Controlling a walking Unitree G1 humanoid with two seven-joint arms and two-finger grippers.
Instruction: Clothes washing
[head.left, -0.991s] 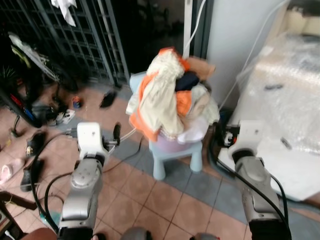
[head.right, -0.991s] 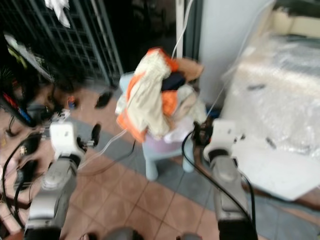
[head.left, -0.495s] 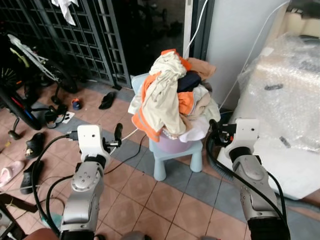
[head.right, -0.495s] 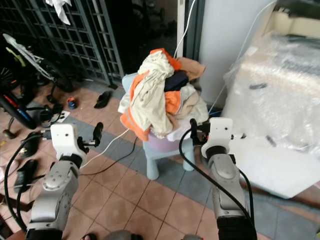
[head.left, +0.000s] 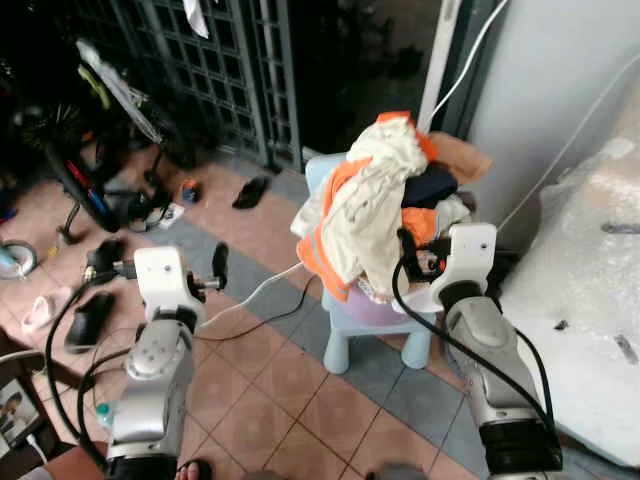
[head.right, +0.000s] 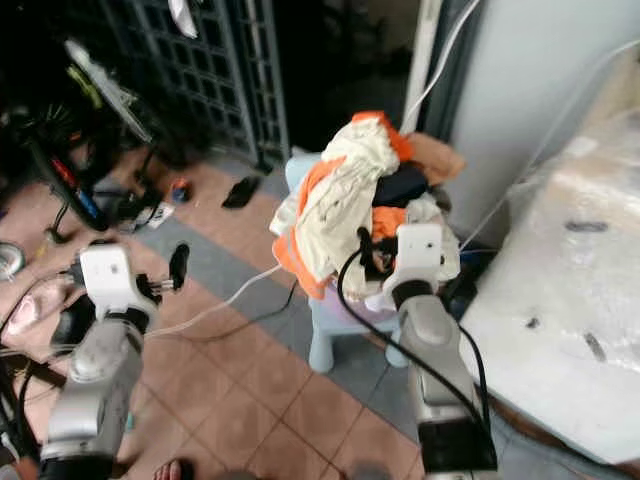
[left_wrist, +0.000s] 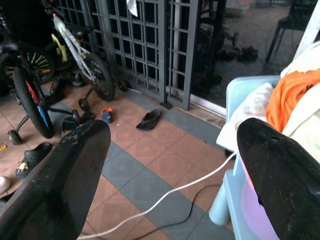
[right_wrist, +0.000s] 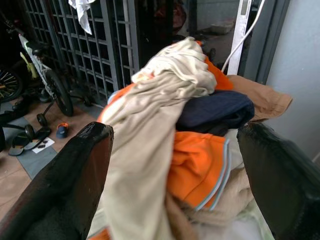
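Your laundry pile (head.left: 385, 205) sits heaped high on a small pale blue stool (head.left: 375, 325), spilling over its edges. A cream garment (right_wrist: 150, 125) drapes from the peak down the front, so the heap's long axis runs roughly upright; orange pieces (right_wrist: 197, 165), a dark navy item (right_wrist: 215, 112) and a tan cloth (right_wrist: 262, 97) are bunched behind and beside it.

Your right tool (head.right: 378, 250) is right up at the pile, level with its middle on the side nearest you, fingers spread wide with the clothes between and ahead of them; it grips nothing. Whether the fingertips touch the fabric, you cannot tell.

Your left tool (head.left: 218, 268) hangs well off to the left of the stool over the tiled floor (head.left: 290, 390), fingers parted and empty.

A white cable (left_wrist: 165, 197) and a thinner black one trail across the tiles to the stool's foot. Beyond stand a dark metal gate (left_wrist: 155, 45), bicycles (left_wrist: 65, 55) and scattered shoes (left_wrist: 149, 119). On your right, close to the stool, is a bulky thing wrapped in bubble plastic (head.left: 600, 290).
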